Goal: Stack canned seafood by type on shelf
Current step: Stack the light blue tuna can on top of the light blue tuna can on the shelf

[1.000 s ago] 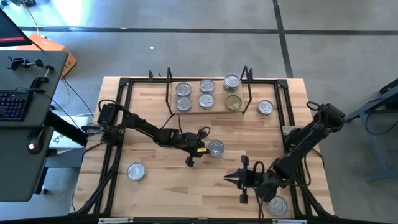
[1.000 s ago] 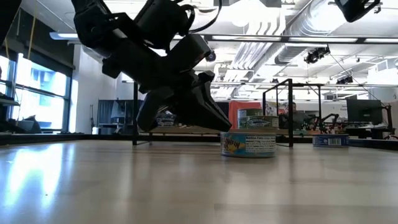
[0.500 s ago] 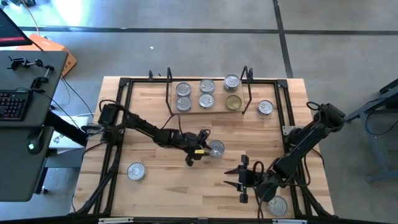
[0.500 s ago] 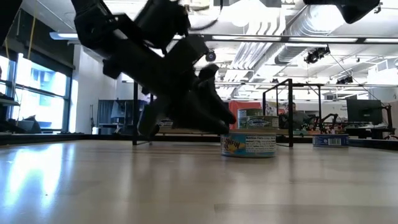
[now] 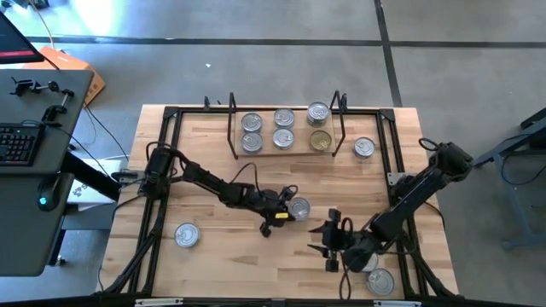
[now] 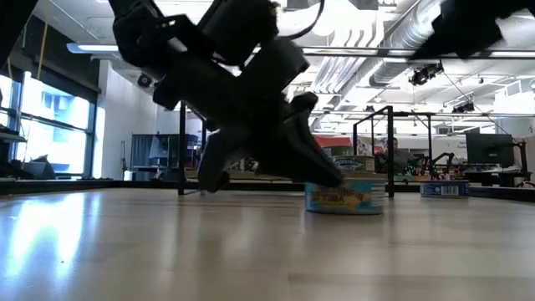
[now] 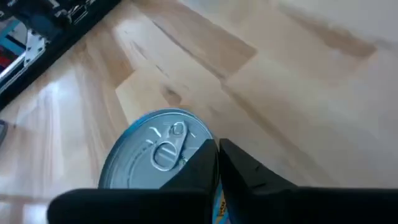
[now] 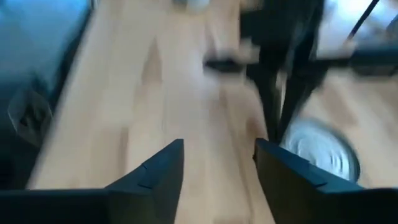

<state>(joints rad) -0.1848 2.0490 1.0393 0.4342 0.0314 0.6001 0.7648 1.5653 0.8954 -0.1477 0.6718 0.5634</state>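
Note:
One tin of canned seafood [image 5: 299, 207] with a silver lid stands upright on the tabletop near the middle; the low view shows its blue and yellow label [image 6: 344, 198]. My left gripper [image 5: 280, 217] is shut right beside it, on its left. My right gripper [image 5: 317, 240] hovers open a little to the tin's right and nearer, pointing left, with nothing between its fingers [image 8: 158, 171]. The shelf [image 5: 286, 151] at the far side carries several silver tins [image 5: 252, 124] and one gold tin [image 5: 320, 140]. My left gripper lays its shut fingertips [image 7: 208, 155] against the rim of the tin's lid [image 7: 198, 138], at the tin's side. The fingers come slanting down from the table's left. The tin stands upright with its base on the table.
Loose tins [image 5: 380, 281] stand on the table right of the shelf [image 5: 363, 148], near the front left [image 5: 186, 234] and at the front right under my right arm. A black frame [image 5: 171, 111] borders the tabletop. The shelf's upright wire loops [image 5: 339, 115] rise at its ends.
My left gripper has moved toward the table's right and near edges, and the tin beside it has slid a little to the right along the table, staying upright. My right gripper has opened.

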